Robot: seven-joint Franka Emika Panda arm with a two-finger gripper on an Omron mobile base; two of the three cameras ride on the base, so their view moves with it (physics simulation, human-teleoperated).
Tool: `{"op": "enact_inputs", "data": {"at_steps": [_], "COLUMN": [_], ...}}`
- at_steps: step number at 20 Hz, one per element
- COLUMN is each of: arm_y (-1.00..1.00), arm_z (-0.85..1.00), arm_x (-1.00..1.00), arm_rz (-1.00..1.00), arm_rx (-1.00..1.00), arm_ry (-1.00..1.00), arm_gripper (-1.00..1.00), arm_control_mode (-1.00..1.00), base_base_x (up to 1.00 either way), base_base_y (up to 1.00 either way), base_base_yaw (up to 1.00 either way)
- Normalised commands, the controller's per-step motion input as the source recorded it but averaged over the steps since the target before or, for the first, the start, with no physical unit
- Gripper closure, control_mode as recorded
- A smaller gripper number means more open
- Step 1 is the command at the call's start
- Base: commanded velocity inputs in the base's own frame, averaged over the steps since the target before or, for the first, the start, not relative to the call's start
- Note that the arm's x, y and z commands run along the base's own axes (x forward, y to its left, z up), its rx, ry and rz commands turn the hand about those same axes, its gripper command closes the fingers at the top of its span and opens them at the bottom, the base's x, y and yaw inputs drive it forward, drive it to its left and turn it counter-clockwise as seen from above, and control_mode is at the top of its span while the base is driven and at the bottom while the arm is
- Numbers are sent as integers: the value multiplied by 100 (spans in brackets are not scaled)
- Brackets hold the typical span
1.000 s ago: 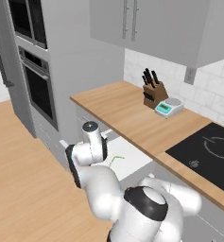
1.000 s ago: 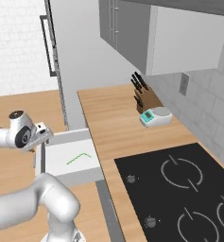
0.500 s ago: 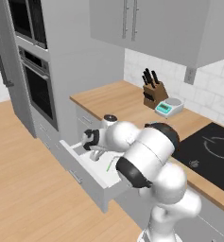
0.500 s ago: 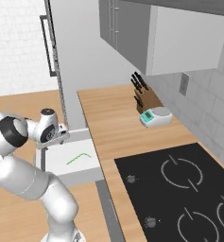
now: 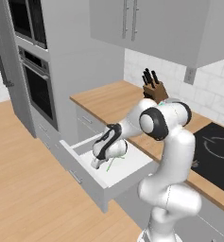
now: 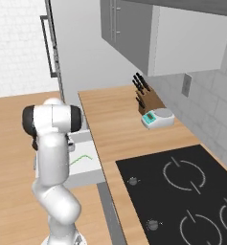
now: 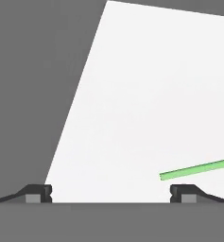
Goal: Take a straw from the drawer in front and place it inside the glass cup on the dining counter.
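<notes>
The drawer (image 5: pixel 80 171) stands pulled out below the wall worktop, its whitish floor (image 7: pixel 146 94) bare apart from the straw. The thin light green straw (image 5: pixel 111 164) lies on that floor, also seen from the other side (image 6: pixel 81 158). My gripper (image 5: pixel 99 162) reaches down into the drawer, just left of the straw, and is open. In the hand view the gripper (image 7: pixel 111 194) hovers close over the floor with nothing between its tips; one end of the straw (image 7: pixel 196 169) lies just above the right fingertip (image 7: pixel 183 192). The glass cup and the dining counter are out of view.
A wood worktop (image 5: pixel 108 101) runs above the drawer, carrying a knife block (image 6: pixel 146 95), a kitchen scale (image 6: pixel 158 117) and a black hob (image 6: pixel 182 191). A tall oven column (image 5: pixel 35 80) stands to the left. Wooden floor (image 5: pixel 28 189) lies in front of the drawer.
The arm has unfolded from low in front of the drawer and swung its hand over and down into the drawer, close to the straw. The gripper has stayed open.
</notes>
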Motion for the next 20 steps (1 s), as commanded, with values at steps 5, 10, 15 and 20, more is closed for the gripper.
{"op": "enact_inputs", "data": {"at_steps": [5,10,15,20], "arm_y": [36,72,81,-17], "arm_z": [-33,-7,1,42], "arm_x": [-2,-28,-55,-8], "arm_rz": [-2,-4,-4,-11], "arm_rx": [2,0,1,0], "arm_ry": [2,1,3,3], "arm_gripper": [-100,-100,-100,-100], "arm_control_mode": [-100,-100,-100,-100], "base_base_x": [0,0,0,0], "base_base_y": [0,0,0,0], "base_base_yaw": [0,0,0,0]}}
